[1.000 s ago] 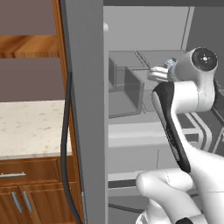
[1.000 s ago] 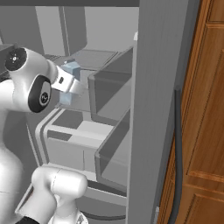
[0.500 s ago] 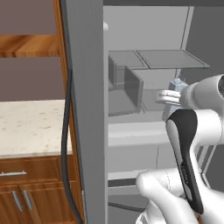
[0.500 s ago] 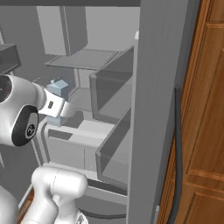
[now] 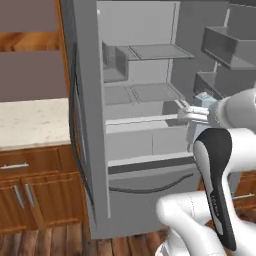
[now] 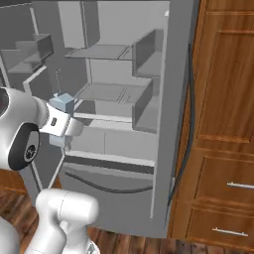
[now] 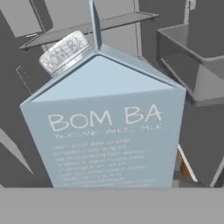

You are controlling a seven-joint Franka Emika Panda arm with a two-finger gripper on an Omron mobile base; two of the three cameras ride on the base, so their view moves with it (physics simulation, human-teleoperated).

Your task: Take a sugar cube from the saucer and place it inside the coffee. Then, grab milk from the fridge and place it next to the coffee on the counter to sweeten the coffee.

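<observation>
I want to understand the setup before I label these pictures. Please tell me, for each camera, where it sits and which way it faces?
Left base view: behind the arm, on its left, facing forward into the open fridge; the counter is at its left, the white arm at lower right.
Right base view: behind the arm, on its right, facing the same fridge; the arm is at lower left, wooden cabinets at right.
Hand view: on the hand, looking along the tool at the milk.
Both base views share the fridge shelves and the milk held by the tool.

Beige speckled stone bench (image 5: 30, 122) left of the tall grey fridge (image 5: 90, 125), over brown wooden drawers (image 5: 30, 165); its visible part looks bare. Pale grey fridge shelves (image 5: 150, 50) appear bare too, though dim. Wood-plank floor (image 5: 50, 242) below.
</observation>
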